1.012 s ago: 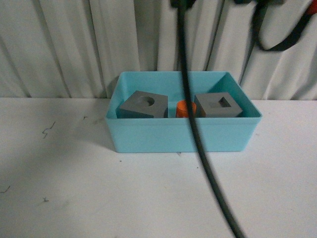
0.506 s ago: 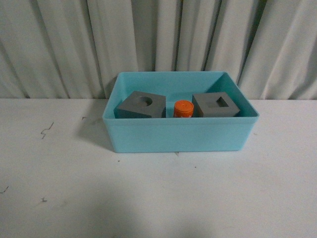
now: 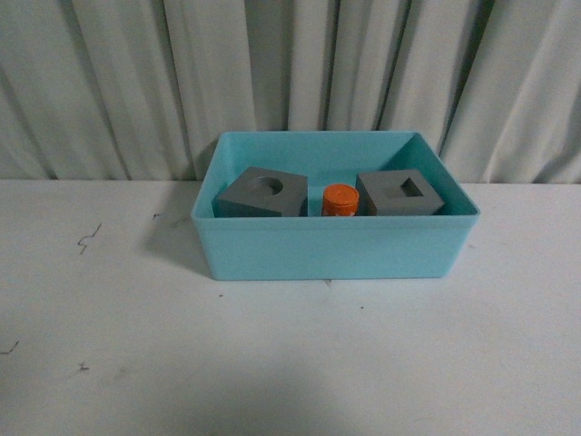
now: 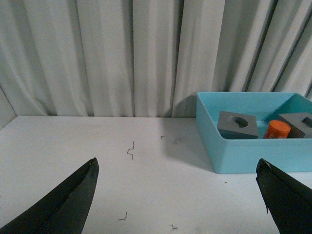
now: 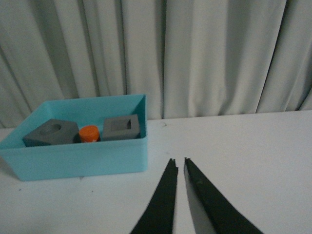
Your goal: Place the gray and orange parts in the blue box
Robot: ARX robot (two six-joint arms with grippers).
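Resting inside the blue box (image 3: 336, 250) are the round-recess cube (image 3: 261, 193) at left, the orange cylinder (image 3: 340, 200) between, and the square-recess cube (image 3: 400, 193) at right. The left gripper (image 4: 178, 195) is spread wide; the right gripper (image 5: 179, 168) is nearly closed, empty. Arms are best kept well apart from the box.

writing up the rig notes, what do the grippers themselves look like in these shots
Only the wrist views show them. The left gripper has two smooth, matte black jaws that taper toward pointed tips. The right gripper has the same plain black, blade-like jaws narrowing to thin points. No markings, cables or arm links show in these pictures.
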